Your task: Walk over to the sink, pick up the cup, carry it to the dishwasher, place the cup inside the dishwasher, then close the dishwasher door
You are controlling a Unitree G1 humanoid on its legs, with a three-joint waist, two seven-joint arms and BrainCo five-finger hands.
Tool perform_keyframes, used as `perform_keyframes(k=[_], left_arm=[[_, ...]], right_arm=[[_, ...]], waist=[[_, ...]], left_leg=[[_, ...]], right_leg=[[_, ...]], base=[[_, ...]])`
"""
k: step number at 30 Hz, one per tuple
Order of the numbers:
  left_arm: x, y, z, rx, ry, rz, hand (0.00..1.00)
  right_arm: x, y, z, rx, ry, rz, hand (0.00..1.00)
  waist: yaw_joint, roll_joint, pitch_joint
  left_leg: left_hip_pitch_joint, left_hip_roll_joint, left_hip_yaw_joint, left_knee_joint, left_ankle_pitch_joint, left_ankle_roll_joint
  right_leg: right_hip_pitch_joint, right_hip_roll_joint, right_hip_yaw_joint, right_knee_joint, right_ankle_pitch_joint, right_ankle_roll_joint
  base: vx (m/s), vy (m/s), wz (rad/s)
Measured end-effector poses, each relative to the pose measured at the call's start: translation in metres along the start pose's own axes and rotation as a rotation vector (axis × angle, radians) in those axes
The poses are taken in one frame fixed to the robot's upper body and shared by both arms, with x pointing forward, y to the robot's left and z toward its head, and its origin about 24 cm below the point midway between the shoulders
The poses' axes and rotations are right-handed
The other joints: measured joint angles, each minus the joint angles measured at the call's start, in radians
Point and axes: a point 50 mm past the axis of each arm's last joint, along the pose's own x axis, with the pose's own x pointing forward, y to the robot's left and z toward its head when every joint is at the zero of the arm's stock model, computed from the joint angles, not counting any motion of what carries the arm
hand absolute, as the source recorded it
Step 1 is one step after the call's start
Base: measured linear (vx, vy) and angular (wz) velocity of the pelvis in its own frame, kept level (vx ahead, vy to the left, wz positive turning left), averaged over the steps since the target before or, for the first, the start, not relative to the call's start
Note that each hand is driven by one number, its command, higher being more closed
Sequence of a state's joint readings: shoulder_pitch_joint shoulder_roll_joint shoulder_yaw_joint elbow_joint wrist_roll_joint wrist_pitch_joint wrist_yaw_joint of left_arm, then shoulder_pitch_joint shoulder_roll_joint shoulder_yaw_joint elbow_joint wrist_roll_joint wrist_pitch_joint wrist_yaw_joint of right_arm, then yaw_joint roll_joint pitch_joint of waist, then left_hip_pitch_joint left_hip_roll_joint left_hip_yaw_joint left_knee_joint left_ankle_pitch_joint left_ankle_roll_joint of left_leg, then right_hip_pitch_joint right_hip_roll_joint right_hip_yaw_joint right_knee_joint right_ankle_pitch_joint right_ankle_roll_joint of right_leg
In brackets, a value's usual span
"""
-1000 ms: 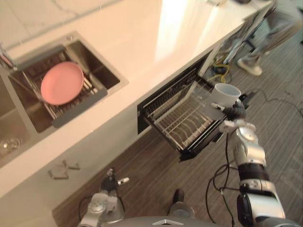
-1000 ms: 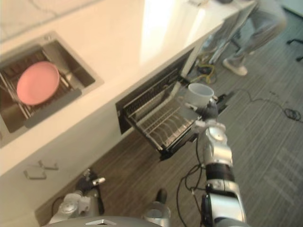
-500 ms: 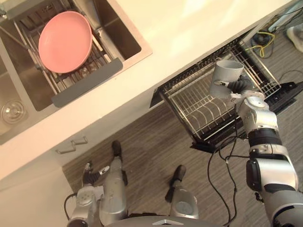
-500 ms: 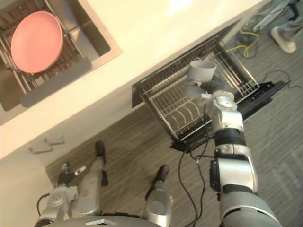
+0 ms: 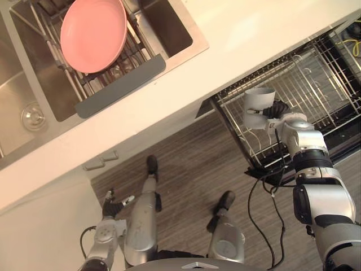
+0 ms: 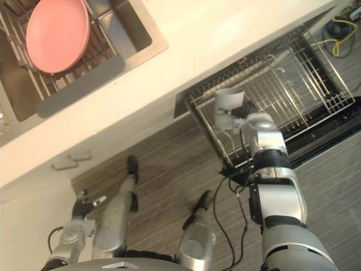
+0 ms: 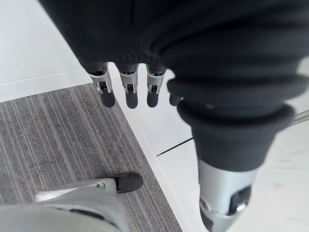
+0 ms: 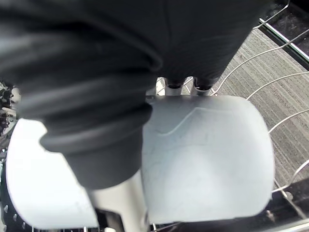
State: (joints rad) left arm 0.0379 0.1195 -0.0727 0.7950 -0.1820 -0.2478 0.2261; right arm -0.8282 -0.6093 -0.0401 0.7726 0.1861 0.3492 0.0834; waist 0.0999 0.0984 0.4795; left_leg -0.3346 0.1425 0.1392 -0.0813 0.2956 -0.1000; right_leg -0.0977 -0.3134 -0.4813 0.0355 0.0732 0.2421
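A pale grey cup (image 5: 258, 105) hangs tipped on its side over the near left corner of the pulled-out wire rack (image 5: 316, 84) of the dishwasher. My right hand (image 5: 277, 109) is shut on its side, and in the right wrist view the cup (image 8: 207, 159) lies against the palm with the fingers (image 8: 174, 85) curled round its far side and rack wires behind. The dark dishwasher door (image 6: 330, 132) lies folded down under the rack. My left hand (image 5: 114, 204) hangs low beside the white cabinet, its fingers (image 7: 127, 94) straight and holding nothing.
The steel sink (image 5: 169, 31) is set in the pale counter (image 5: 248, 34) at the upper left, with a pink plate (image 5: 93, 33) on a drying rack over it. White cabinet fronts with handles (image 5: 101, 162) stand below. Striped grey floor (image 5: 192, 175) lies underneath.
The camera has tilted down and moved closer to the dishwasher. The right hand has carried the cup from beyond the rack's outer edge to above its near left corner, lower than before.
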Motion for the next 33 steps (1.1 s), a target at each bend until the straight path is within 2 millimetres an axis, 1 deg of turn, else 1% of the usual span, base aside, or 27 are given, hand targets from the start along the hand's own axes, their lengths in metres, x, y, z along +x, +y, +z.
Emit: perform_keyframes(k=[4,7,8,12,13,17,20,22,23,26,28,29,30,31,32,33], left_arm=[[-0.001,-0.003,-0.001,-0.004,0.006,-0.01,0.0],[-0.001,-0.004,-0.002,0.0,0.009,-0.016,0.0],[-0.001,-0.004,-0.002,0.001,0.008,-0.018,0.0],[-0.001,-0.005,-0.002,0.0,0.008,-0.028,0.0],[-0.001,-0.005,-0.002,0.001,0.008,-0.03,0.0],[-0.002,-0.007,-0.002,0.003,0.003,-0.036,0.0],[-0.002,-0.007,-0.002,0.002,0.001,-0.036,0.0],[-0.002,-0.007,-0.002,0.001,-0.003,-0.041,0.0],[-0.002,-0.007,-0.002,0.0,-0.005,-0.043,0.0],[-0.002,-0.008,-0.001,-0.005,-0.021,-0.061,0.0],[-0.005,-0.007,-0.003,-0.007,-0.02,-0.061,0.0],[-0.005,-0.007,-0.003,-0.009,-0.022,-0.061,0.0],[-0.007,-0.006,-0.005,-0.012,-0.019,-0.059,0.0],[-0.008,-0.006,-0.007,-0.014,-0.016,-0.058,0.0],[-0.01,-0.004,-0.011,-0.027,-0.004,-0.05,0.0],[-0.011,-0.003,-0.013,-0.035,0.004,-0.045,0.0]], right_arm=[[0.001,0.005,-0.002,-0.085,0.012,-0.009,1.0],[0.001,0.006,-0.003,-0.155,0.019,-0.017,1.0],[0.001,0.007,-0.003,-0.184,0.022,-0.022,0.0],[0.002,0.01,-0.004,-0.234,0.026,-0.018,0.0],[0.002,0.011,-0.004,-0.232,0.026,-0.017,0.0],[0.002,0.011,-0.004,-0.218,0.023,-0.025,0.0],[0.001,0.011,0.0,-0.173,-0.014,-0.046,0.0],[0.001,0.012,0.005,-0.054,-0.06,-0.051,0.0],[0.0,0.012,0.007,-0.023,-0.076,-0.053,0.0],[-0.009,0.013,0.01,0.1,-0.183,-0.034,0.0],[-0.022,0.022,0.01,0.19,-0.276,-0.003,0.0],[-0.025,0.025,0.009,0.21,-0.299,0.007,0.0],[-0.033,0.031,0.007,0.233,-0.336,0.025,0.0],[-0.037,0.034,0.006,0.249,-0.35,0.033,0.0],[-0.047,0.04,-0.003,0.283,-0.37,0.053,0.0],[-0.051,0.043,-0.008,0.309,-0.373,0.063,0.0]], waist=[[0.004,0.027,0.013],[0.005,0.029,0.013],[0.005,0.03,0.014],[0.008,0.031,0.014],[0.008,0.034,0.015],[0.008,0.043,0.019],[0.005,0.043,0.018],[0.005,0.043,0.018],[0.004,0.043,0.018],[-0.004,0.043,0.018],[-0.024,0.043,0.018],[-0.028,0.043,0.018],[-0.043,0.041,0.018],[-0.049,0.04,0.017],[-0.061,0.037,0.011],[-0.068,0.035,0.004]], left_leg=[[-0.004,0.0,-0.003,-0.005,-0.005,-0.007],[-0.016,-0.004,-0.003,-0.003,-0.004,-0.004],[-0.016,-0.008,-0.003,0.0,-0.001,0.0],[-0.016,-0.016,-0.019,0.001,0.0,0.0],[-0.016,-0.018,-0.037,0.0,0.0,0.0],[-0.016,-0.022,-0.049,0.0,0.0,0.0],[-0.016,-0.021,-0.059,0.0,-0.001,-0.002],[-0.015,-0.022,-0.059,0.0,-0.001,-0.002],[-0.014,-0.023,-0.059,0.0,-0.001,-0.002],[0.002,-0.027,-0.058,0.0,-0.001,-0.002],[0.031,-0.03,-0.055,0.0,-0.003,-0.004],[0.039,-0.029,-0.054,0.0,-0.005,-0.006],[0.054,-0.028,-0.052,0.0,-0.011,-0.009],[0.063,-0.028,-0.05,0.0,-0.014,-0.008],[0.083,-0.027,-0.043,-0.003,-0.027,-0.017],[0.088,-0.026,-0.041,-0.005,-0.031,-0.016]], right_leg=[[-0.013,-0.006,0.003,0.026,-0.017,0.001],[-0.028,-0.012,0.004,0.035,-0.021,-0.001],[-0.028,-0.016,0.003,0.038,-0.02,0.004],[-0.029,-0.024,0.001,0.044,-0.026,0.008],[-0.029,-0.027,-0.001,0.051,-0.03,0.009],[-0.029,-0.033,-0.004,0.071,-0.04,0.015],[-0.037,-0.037,-0.009,0.1,-0.057,0.009],[-0.038,-0.04,-0.007,0.106,-0.058,0.01],[-0.037,-0.041,-0.007,0.106,-0.057,0.01],[-0.018,-0.046,-0.007,0.105,-0.057,0.013],[0.01,-0.047,-0.007,0.094,-0.057,0.014],[0.017,-0.047,-0.006,0.092,-0.057,0.014],[0.032,-0.046,-0.004,0.089,-0.059,0.017],[0.038,-0.046,-0.002,0.089,-0.06,0.018],[0.055,-0.045,0.003,0.082,-0.061,0.019],[0.062,-0.044,0.003,0.075,-0.062,0.02]], base=[[-0.02,0.005,0.0],[0.01,0.001,0.01],[0.04,0.003,0.03],[0.04,-0.005,0.03],[0.03,0.003,0.05],[0.0,0.009,0.08],[-0.03,-0.004,0.07],[0.0,0.0,0.0],[0.0,0.0,0.0],[0.03,-0.007,0.02],[0.03,-0.024,-0.01],[0.02,-0.037,-0.07],[0.01,-0.032,-0.07],[0.01,-0.035,-0.12],[0.0,-0.022,-0.1],[0.02,-0.023,-0.12]])
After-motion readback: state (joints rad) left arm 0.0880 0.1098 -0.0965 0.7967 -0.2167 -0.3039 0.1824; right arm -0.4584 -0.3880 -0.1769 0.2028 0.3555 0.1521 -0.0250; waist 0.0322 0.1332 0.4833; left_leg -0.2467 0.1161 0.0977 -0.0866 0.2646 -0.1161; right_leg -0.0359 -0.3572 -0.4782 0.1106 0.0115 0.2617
